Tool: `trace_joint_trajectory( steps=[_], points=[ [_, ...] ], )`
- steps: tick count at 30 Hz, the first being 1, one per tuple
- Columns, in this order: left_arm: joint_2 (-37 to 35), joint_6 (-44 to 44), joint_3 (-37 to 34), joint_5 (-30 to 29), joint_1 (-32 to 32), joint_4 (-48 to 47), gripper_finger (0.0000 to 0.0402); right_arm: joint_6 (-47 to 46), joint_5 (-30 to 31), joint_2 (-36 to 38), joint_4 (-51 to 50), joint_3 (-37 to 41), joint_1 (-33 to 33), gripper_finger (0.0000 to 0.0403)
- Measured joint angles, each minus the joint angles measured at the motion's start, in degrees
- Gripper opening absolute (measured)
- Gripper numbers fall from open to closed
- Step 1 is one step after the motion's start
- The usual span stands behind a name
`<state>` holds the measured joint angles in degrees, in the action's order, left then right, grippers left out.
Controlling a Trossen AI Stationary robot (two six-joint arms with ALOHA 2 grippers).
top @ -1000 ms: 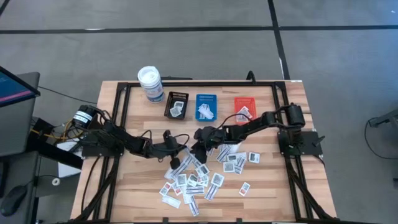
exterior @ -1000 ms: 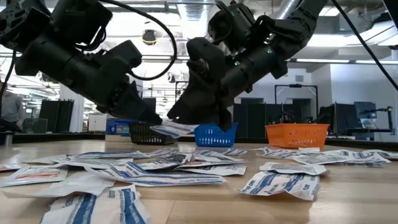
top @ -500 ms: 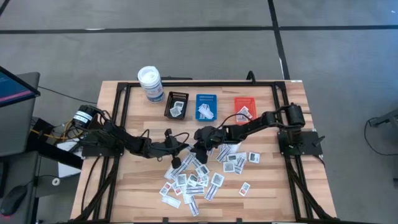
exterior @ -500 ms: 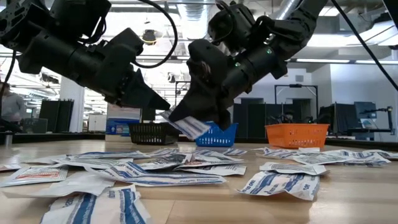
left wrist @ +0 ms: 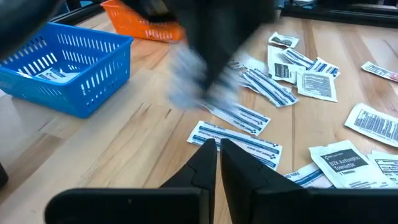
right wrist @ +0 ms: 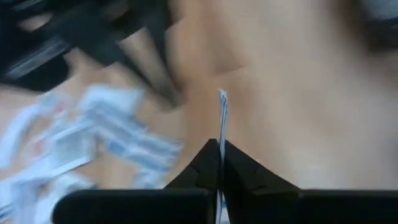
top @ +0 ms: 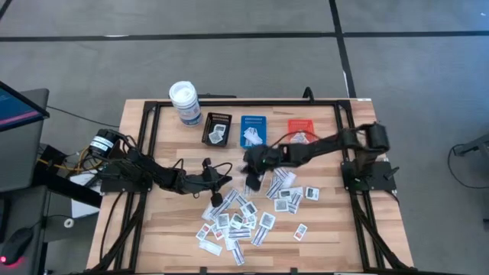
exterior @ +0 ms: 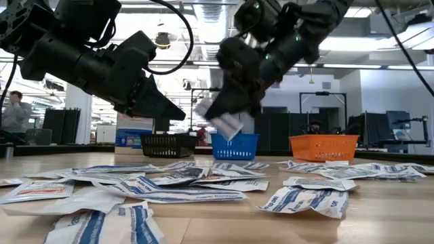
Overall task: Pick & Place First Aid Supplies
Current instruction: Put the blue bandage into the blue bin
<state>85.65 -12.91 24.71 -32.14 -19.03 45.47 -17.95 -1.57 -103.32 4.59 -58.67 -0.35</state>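
While hanging above the desk (top: 168, 221), right pincer (top: 250, 174): clamping on one white packet (exterior: 227, 125), gripping it by one end.
Held packet: dangling below the right pincer (exterior: 227, 115), clear of the desk top; standing edge-on between the two dark fingers (right wrist: 222, 109) in the right wrist view; showing only as a pale blur (left wrist: 189, 81) in the left wrist view.
Position of right pincer: reaching in from the right side to the desk's middle, just in front of the blue tray (top: 253, 130), above the back edge of the loose pile.
Left pincer (top: 227, 181): hovering just beside the right one, tips pointing toward the held packet; fingers (left wrist: 208, 155) standing almost together, leaving a thin slit, gripping nothing.
Remaining first aid packets (top: 244, 218): lying loose and overlapping on the desk's centre and front, stretching toward the right arm.
Trays: sitting in a row behind the pile, namely black tray (top: 218, 128), blue tray, orange tray (top: 300, 131), each already containing at least one packet.
White canister (top: 184, 103): standing upright beside the black tray, on its left.
Background: person (exterior: 13, 112) showing at the far left of the low view, well apart from the desk.
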Motion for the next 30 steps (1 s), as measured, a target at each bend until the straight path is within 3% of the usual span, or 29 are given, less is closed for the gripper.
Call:
trace_joint_trajectory(
  steps=[6,11,16,22,30],
  points=[
    [0.0,-1.5,0.0,0.0,0.0,0.0,0.0023,3.5,12.5,8.7,-5.3,0.0,-7.4,0.0004],
    [0.0,-1.5,0.0,0.0,0.0,0.0,0.0022,3.0,12.2,9.9,-6.4,0.0,-15.2,0.0002],
    [0.0,-1.5,0.0,0.0,0.0,0.0,0.0023,2.9,12.1,5.3,-5.3,0.0,-20.2,0.0003],
    [0.0,-1.5,0.0,0.0,0.0,0.0,0.0021,3.3,11.7,0.5,-0.1,0.1,-21.2,0.0024],
    [0.0,-1.5,0.0,0.0,0.0,0.0,0.0022,4.9,10.2,0.5,2.7,0.0,-20.6,0.0073]
  ],
)
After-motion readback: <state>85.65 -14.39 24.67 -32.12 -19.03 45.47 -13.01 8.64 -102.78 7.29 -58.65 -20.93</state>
